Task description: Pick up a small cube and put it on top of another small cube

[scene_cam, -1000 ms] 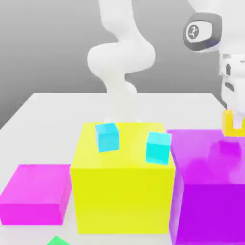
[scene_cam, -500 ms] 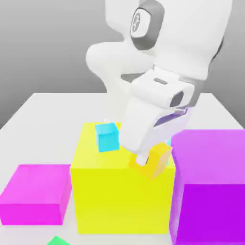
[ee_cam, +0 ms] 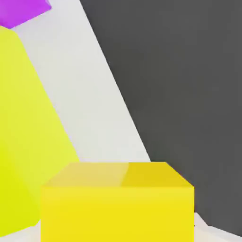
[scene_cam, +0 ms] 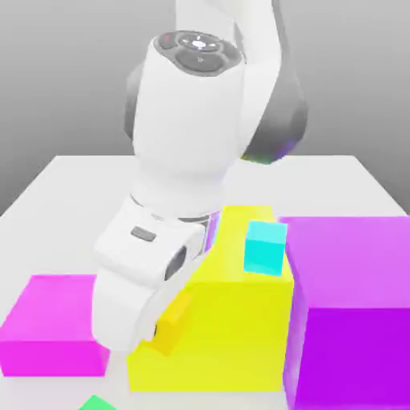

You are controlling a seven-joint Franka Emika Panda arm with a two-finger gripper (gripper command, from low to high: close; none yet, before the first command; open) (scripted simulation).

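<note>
Gripper [scene_cam: 164, 328] is closed on the small yellow-orange cube [scene_cam: 174, 323], which is clamped between its two fingers. The hand view confirms the grip, with a finger at each of two opposite sides of the cube. The hand is tilted, as is the cube. In the exterior view the cube appears against the front face of the big yellow block [scene_cam: 232, 336], toward the exterior view's left; whether the two touch cannot be determined.

One cyan cube [scene_cam: 265, 248] rests on top of the big yellow block, near its front corner on the exterior view's right. A purple block [scene_cam: 352, 264] stands just beside that block, at the exterior view's right. A low magenta block [scene_cam: 52, 320] lies at the exterior view's left, partly covered by the hand. A green object [scene_cam: 97, 403], mostly cut off, is noted at the near edge. The blocks stand on a white table [scene_cam: 328, 184].
</note>
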